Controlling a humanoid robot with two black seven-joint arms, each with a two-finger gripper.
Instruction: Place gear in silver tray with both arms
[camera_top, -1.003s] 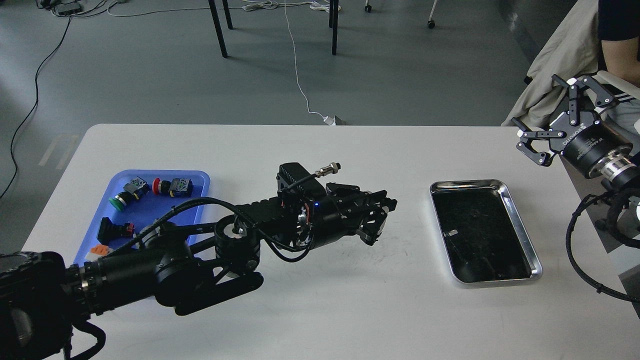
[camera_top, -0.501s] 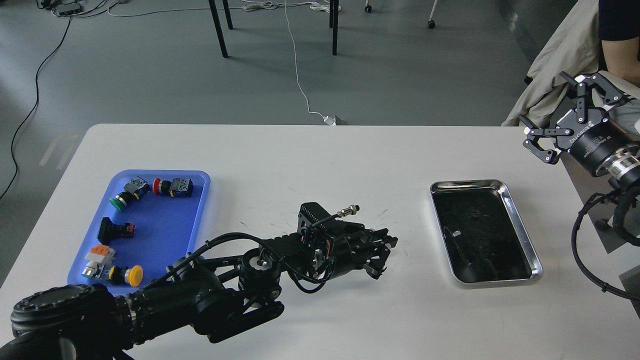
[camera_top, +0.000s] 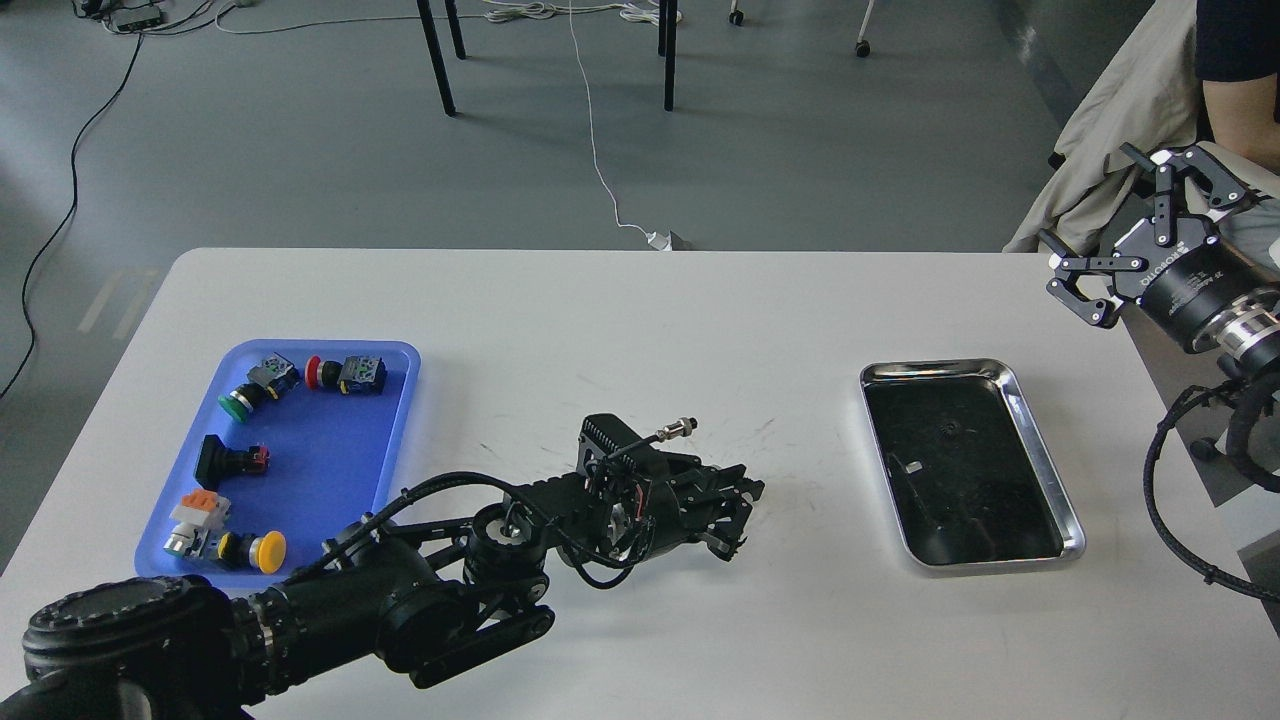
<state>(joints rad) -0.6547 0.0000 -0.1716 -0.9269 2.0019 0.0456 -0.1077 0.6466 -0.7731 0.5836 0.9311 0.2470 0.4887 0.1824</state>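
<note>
Looking from left tool (camera_top: 735, 515): silver tray (camera_top: 1040, 455) sits to its right on desk (camera_top: 620, 310), long side running away from me. Left tool nearer, dark, can't tell open or closed, nor holding anything. Right tool (camera_top: 1125, 235) spread wide, empty, up beyond tray's far right corner.

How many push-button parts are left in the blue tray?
5: green and red at the blue tray far end, black mid-left, orange-topped and yellow near end. None looks hidden.

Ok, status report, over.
Left gripper low over table, state unclear. Right gripper open, off to the side. Silver tray holds nothing. Path clear.
</note>
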